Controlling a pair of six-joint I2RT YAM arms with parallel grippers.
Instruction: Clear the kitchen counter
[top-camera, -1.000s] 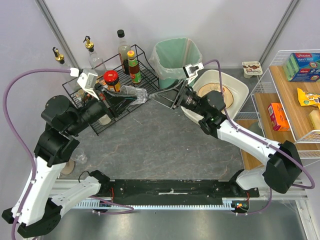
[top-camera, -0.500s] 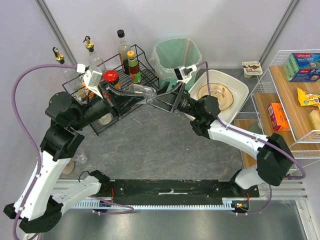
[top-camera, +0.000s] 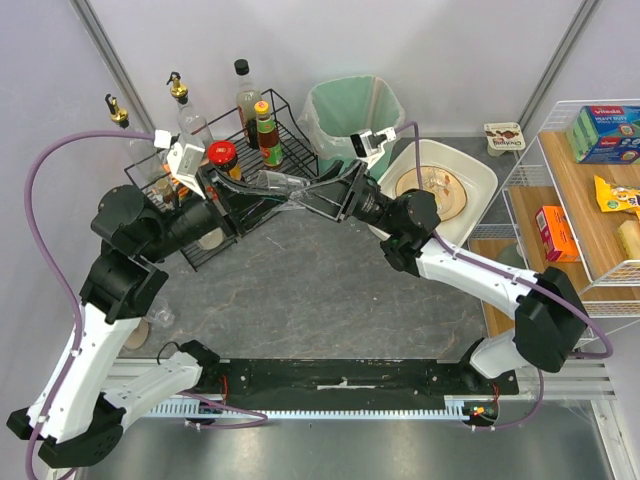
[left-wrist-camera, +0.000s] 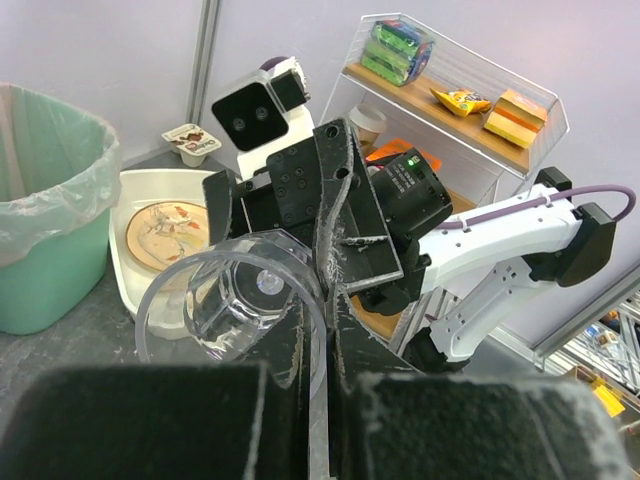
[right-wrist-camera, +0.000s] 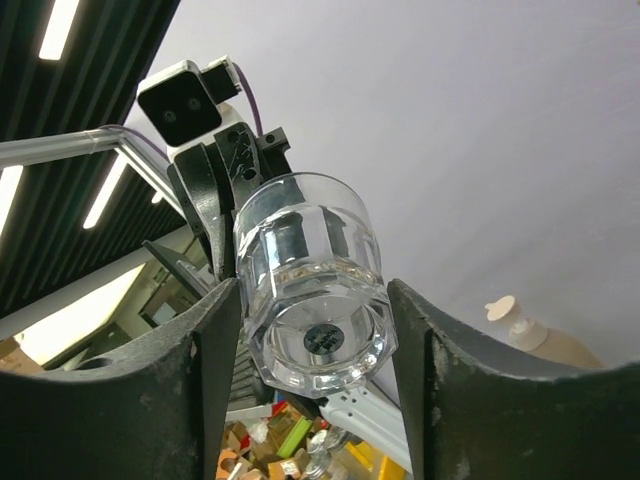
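Item: clear glass tumbler (right-wrist-camera: 310, 270), one, lying on its side in mid-air, well above the kitchen counter (top-camera: 320, 290) and touching none of it

Holder A: left gripper (top-camera: 256, 186). I read its jaws as pressed together on the tumbler's wall at the rim, one finger inside the mouth and one outside. This thin pinch leaves the whole base end bare, which I judge is the reason for it: it gives the other arm something to take

Holder B: right gripper (right-wrist-camera: 310, 300). Its fingers (right-wrist-camera: 215, 350) stand apart, one on each side of the tumbler's thick base, the base pointing straight into its palm. Each finger looks to be at or just off the glass. I cannot tell whether they press it yet

Surroundings: black wire rack (top-camera: 296, 128) with bottles and a jar lies under and behind the left gripper. A green-lined bin (top-camera: 350, 115) sits just beyond the right gripper's tips. A white basin (top-camera: 480, 175) holding a plate is close behind the right wrist

Step, as I judge it: a hand-over from left to right, since the basin lies on the right arm's side

Caution: I would not release the left pinch until the right hold is certain; the glass would fall onto the rack's edge or the counter
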